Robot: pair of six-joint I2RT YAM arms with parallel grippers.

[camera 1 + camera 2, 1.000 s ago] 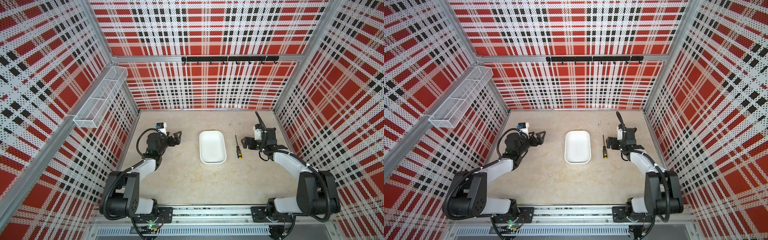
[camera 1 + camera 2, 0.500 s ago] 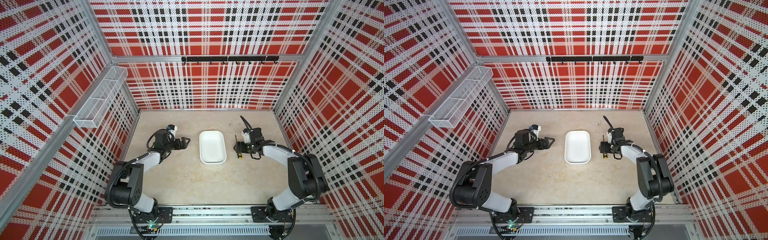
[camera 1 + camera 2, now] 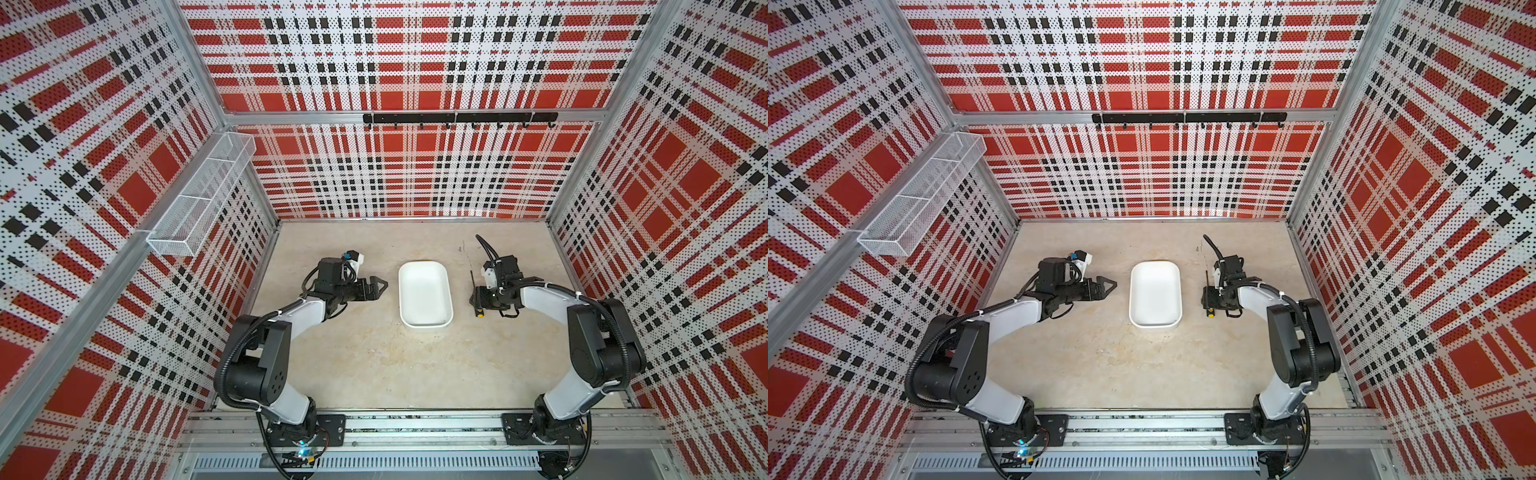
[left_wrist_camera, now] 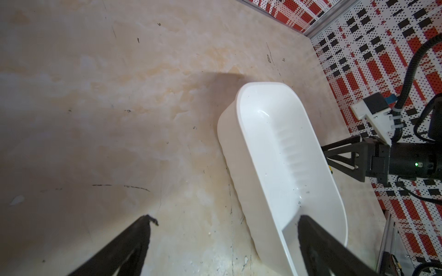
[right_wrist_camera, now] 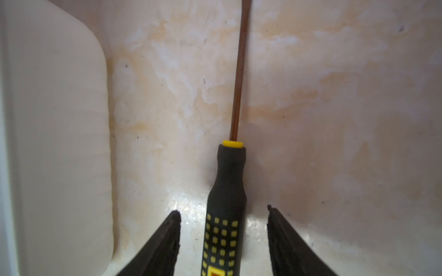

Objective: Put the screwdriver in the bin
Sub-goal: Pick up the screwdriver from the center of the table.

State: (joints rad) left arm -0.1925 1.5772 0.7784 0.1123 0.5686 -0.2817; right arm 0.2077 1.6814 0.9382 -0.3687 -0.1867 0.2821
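Observation:
The screwdriver [image 5: 227, 191] lies flat on the beige tabletop just right of the bin [image 3: 424, 291], parallel to its long side. Its yellow end cap [image 3: 480, 315] points to the front. My right gripper [image 5: 223, 210] is low over the black-and-yellow handle, open, with a gap on each side between finger and handle. In both top views it covers most of the screwdriver [image 3: 1206, 277]. The white bin [image 3: 1155, 293] is empty. My left gripper [image 4: 224, 218] is open near the bin's left wall [image 4: 229, 148], holding nothing.
A white wire-mesh basket [image 3: 199, 199] hangs on the left wall. A black hook rail [image 3: 457, 118] runs along the back wall. Plaid walls close in three sides, and the arm bases sit on a metal rail [image 3: 415, 428] at the front.
My right gripper has moved left and down onto the screwdriver, and its jaws have narrowed round the handle. My left gripper has moved right toward the bin.

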